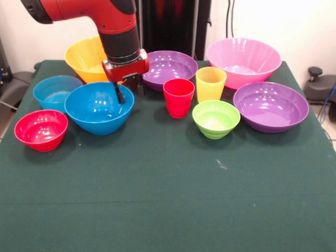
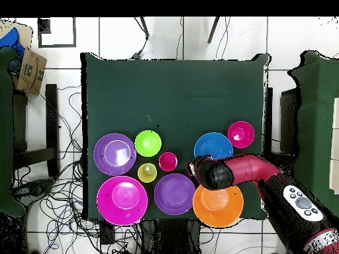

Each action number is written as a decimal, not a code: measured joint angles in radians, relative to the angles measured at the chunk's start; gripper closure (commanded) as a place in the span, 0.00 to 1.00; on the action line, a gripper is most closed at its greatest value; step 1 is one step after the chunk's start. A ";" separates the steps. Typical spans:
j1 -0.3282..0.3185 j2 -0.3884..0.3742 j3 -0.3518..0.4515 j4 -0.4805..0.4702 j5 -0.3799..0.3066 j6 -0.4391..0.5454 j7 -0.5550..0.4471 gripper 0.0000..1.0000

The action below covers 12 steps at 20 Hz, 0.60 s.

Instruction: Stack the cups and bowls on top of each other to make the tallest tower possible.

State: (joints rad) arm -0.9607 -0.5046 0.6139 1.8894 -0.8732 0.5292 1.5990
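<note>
- Gripper (image 1: 122,94) sits low over the far rim of the medium blue bowl (image 1: 99,108), one dark finger (image 1: 119,93) reaching down inside that rim; jaw spread can't be read from either view.
- Bowl count: 8. Cup count: 2. Nothing stacked; every piece sits alone on the green table (image 1: 168,199).
- Just behind the gripper in the front view: large yellow bowl (image 1: 85,58), partly hidden by the arm.
- On the side of the gripper toward that view's left edge: small blue bowl (image 1: 54,92), then the red bowl (image 1: 41,129), nearer the camera.
- On the opposite side, close: purple bowl (image 1: 170,67), red cup (image 1: 178,97), yellow cup (image 1: 210,83).
- Further out that way: lime green bowl (image 1: 216,118), second purple bowl (image 1: 271,106), large pink bowl (image 1: 243,61).
</note>
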 measured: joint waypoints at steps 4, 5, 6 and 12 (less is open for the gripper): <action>0.001 0.000 0.006 -0.004 0.030 0.000 0.000 0.00; 0.003 0.000 0.006 -0.011 0.039 0.006 0.000 0.00; 0.005 0.000 0.006 -0.014 0.042 0.009 0.000 0.00; 0.026 0.000 0.006 -0.050 0.056 0.038 0.000 0.00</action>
State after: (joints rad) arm -0.9347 -0.5046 0.6201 1.8395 -0.8175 0.5674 1.5990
